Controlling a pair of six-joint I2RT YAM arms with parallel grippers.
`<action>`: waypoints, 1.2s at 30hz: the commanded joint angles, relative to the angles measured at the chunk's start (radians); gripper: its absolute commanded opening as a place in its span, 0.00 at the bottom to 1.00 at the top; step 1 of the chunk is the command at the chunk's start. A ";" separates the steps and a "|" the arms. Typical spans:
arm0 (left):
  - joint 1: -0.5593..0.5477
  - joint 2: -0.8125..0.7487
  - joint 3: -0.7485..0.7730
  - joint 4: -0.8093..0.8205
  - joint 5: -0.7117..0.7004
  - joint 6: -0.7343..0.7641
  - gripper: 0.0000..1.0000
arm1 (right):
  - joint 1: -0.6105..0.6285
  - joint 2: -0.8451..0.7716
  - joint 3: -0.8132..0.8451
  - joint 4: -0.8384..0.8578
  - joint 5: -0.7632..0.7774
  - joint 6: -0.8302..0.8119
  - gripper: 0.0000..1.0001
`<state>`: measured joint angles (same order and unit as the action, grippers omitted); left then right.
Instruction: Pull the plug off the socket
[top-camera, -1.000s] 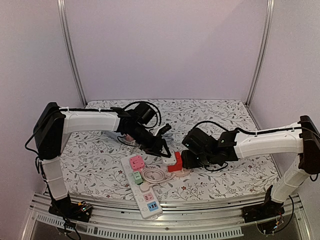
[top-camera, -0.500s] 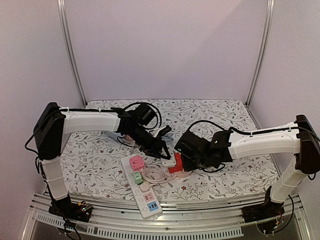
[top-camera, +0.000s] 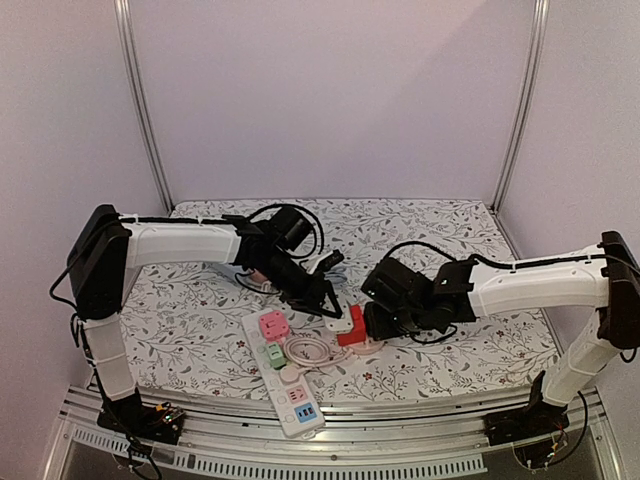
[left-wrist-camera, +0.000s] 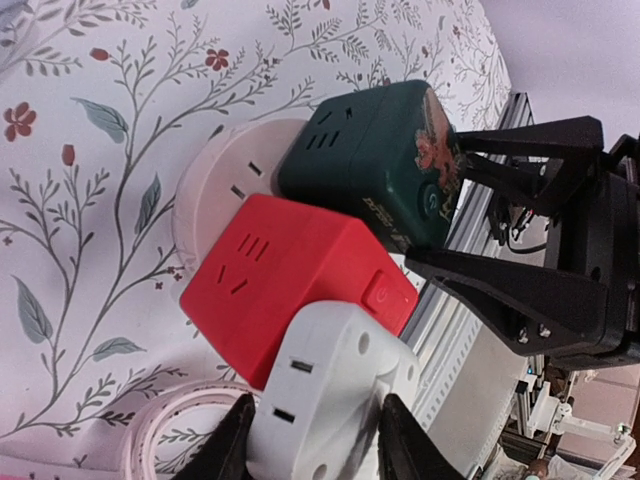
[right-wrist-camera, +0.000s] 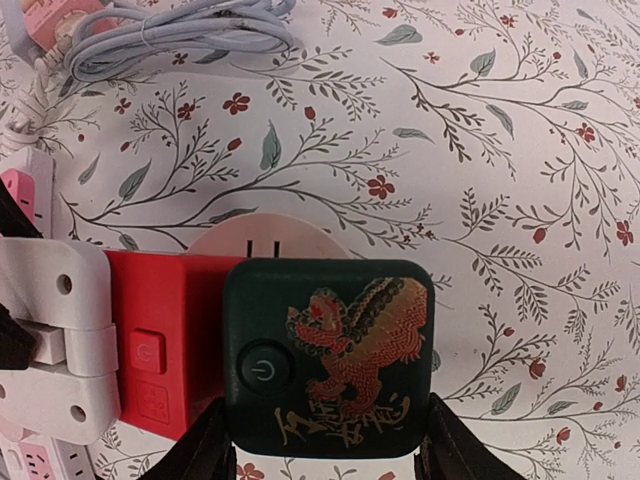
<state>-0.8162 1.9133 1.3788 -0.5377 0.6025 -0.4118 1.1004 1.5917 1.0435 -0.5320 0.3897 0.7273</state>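
The white plug (left-wrist-camera: 335, 385) is clamped between the fingers of the left claw (left-wrist-camera: 315, 445), and its far end meets a red socket cube (left-wrist-camera: 285, 275). Just past the red cube from that claw, touching it, sits a dark green cube (right-wrist-camera: 330, 355) with a lion print. The right claw (right-wrist-camera: 325, 455) is closed on two sides of the green cube. Under both cubes lies a round pale base (left-wrist-camera: 210, 190) on the flowered desk (right-wrist-camera: 520, 150). Near the left claw, on the side toward the arm bases, lie a coiled cable (top-camera: 305, 349) and a long power strip (top-camera: 290, 385).
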 joint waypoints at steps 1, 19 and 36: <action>-0.003 0.052 -0.012 -0.062 -0.101 0.018 0.38 | 0.059 0.007 0.115 -0.020 0.087 -0.013 0.32; -0.003 0.059 -0.011 -0.063 -0.105 0.020 0.38 | 0.147 0.162 0.279 -0.164 0.224 -0.043 0.30; -0.003 0.070 -0.006 -0.064 -0.102 0.019 0.38 | 0.034 -0.016 0.071 0.077 0.006 0.018 0.29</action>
<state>-0.8154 1.9217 1.3853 -0.5472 0.6159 -0.4118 1.1198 1.6264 1.0912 -0.5751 0.4381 0.7219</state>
